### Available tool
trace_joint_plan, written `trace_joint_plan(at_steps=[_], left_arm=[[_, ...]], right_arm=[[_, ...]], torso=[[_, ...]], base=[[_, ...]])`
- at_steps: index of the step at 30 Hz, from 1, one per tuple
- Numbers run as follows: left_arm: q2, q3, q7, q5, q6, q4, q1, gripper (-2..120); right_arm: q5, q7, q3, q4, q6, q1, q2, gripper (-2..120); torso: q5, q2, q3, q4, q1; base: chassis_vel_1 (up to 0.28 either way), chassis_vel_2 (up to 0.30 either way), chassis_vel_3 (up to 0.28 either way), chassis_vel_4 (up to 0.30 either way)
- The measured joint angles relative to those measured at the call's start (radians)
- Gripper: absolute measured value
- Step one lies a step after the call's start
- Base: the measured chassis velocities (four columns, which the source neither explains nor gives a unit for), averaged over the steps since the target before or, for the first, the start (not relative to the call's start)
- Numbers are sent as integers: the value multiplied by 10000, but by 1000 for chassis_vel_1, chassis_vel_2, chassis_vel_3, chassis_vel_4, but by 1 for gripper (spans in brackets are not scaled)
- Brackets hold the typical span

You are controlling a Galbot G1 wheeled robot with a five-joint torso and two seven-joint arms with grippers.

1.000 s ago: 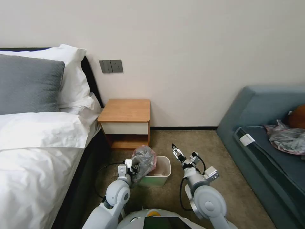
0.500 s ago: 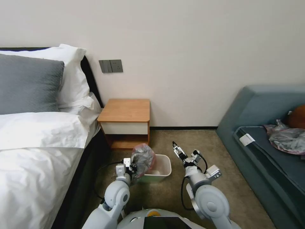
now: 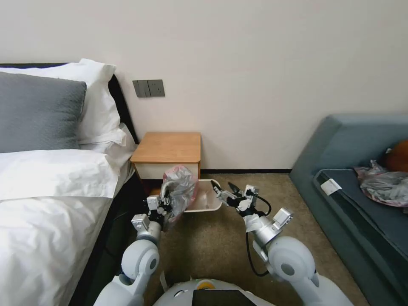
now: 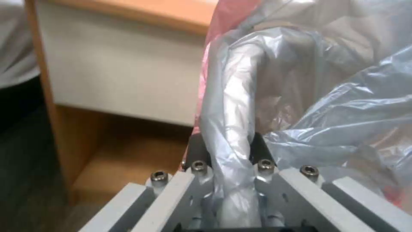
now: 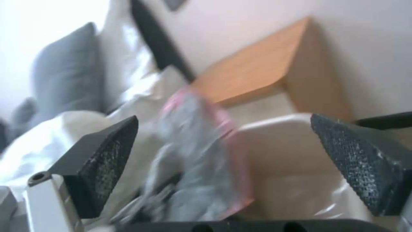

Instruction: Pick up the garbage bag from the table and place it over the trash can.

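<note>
Carpeted bedroom floor, frame centre: your left gripper (image 3: 166, 207), clamped on the translucent grey pink-rimmed garbage bag (image 3: 180, 189), has lifted it and the cream trash can (image 3: 204, 200) toward the orange-brown wooden table (image 3: 168, 147), right gripper (image 3: 224, 192) wide open, now closer beside rim; bag not yet spread.

My claw pinches the bag in front of the nightstand.

My left gripper (image 4: 227, 154) has its two dark fingers (image 4: 198, 154) clamped on a bunched fold of the garbage bag (image 4: 309, 96), whose pink rim faces the table (image 4: 107, 80) with its white drawer front and low shelf.
</note>
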Motion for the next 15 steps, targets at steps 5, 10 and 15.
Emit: trace_joint_plan(at_steps=[5,10,15], left_arm=[[173,263,168,-12,-348,131,-133,3],[170,343,183,82,-491,85,-60,3],[110,332,217,292,-593,52,-49,3]], right_arm=[[1474,389,-234,256,-398,217,21,100],[2419,1339,-766,162,-675,752,311,100],[2429,1744,-1244,-98,-691,954,522,100]], torso=[[-1,0,0,0,0],[-2,0,0,3,0],[-1,0,-1,1,1]], base=[[0,0,0,0],[0,0,0,0],[0,0,0,0]])
